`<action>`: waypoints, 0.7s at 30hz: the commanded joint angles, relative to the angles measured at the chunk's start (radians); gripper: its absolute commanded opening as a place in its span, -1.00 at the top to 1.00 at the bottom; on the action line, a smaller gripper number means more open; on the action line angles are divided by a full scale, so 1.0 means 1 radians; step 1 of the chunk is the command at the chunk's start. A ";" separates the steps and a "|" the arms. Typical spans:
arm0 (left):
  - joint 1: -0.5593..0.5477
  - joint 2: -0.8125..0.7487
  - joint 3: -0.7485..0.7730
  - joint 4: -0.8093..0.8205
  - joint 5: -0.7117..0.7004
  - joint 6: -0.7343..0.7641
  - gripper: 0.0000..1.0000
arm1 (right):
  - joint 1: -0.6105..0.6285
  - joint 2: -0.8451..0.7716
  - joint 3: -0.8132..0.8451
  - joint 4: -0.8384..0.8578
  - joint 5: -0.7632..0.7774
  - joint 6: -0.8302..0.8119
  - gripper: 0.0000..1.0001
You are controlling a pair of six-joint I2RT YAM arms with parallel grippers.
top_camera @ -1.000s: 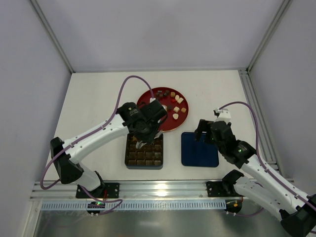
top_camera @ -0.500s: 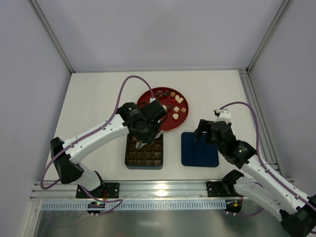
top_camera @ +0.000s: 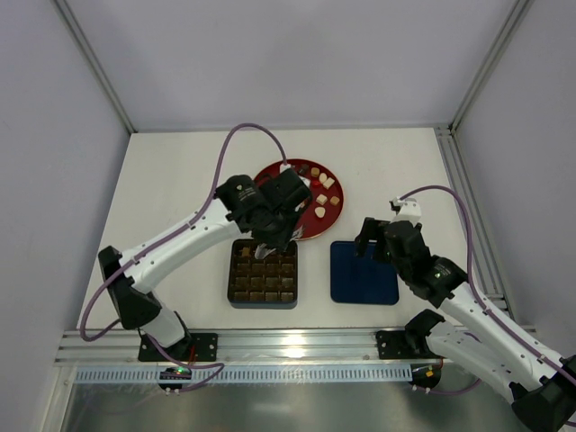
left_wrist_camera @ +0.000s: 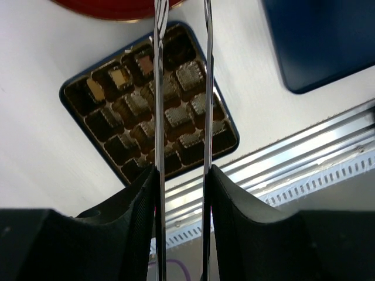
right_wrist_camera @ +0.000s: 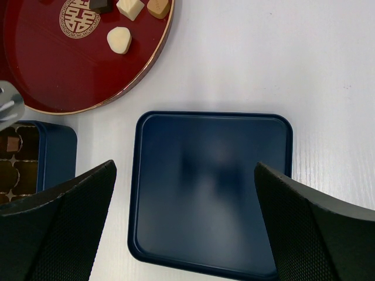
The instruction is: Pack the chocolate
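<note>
Left gripper (left_wrist_camera: pixel 182 9) hangs over the box (top_camera: pixel 231 279) near the worktop's near edge, its thin fingers (left_wrist_camera: pixel 159 88) a little apart, nothing between them. Chocolate (left_wrist_camera: pixel 176 115) fills only a few box cells; more pieces lie on the red plate (right_wrist_camera: pixel 58 76) behind it. Right gripper (right_wrist_camera: pixel 184 170) stands spread wide above the lid (right_wrist_camera: pixel 211 234).

Glossy red plate (right_wrist_camera: pixel 70 76), smooth blue lid (right_wrist_camera: pixel 211 193), seemingly metal fingers (left_wrist_camera: pixel 159 146).
</note>
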 commanded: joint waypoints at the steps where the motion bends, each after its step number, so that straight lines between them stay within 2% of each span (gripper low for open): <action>1: -0.002 0.071 0.116 -0.002 -0.052 0.036 0.21 | 0.004 -0.006 0.007 0.022 0.016 0.004 -0.99; 10: 0.059 0.296 0.364 0.030 -0.060 0.083 0.22 | 0.003 -0.025 0.018 -0.004 0.019 -0.001 -0.99; 21: 0.160 0.483 0.507 0.047 -0.054 0.113 0.23 | 0.004 -0.046 0.030 -0.032 0.024 -0.013 -1.00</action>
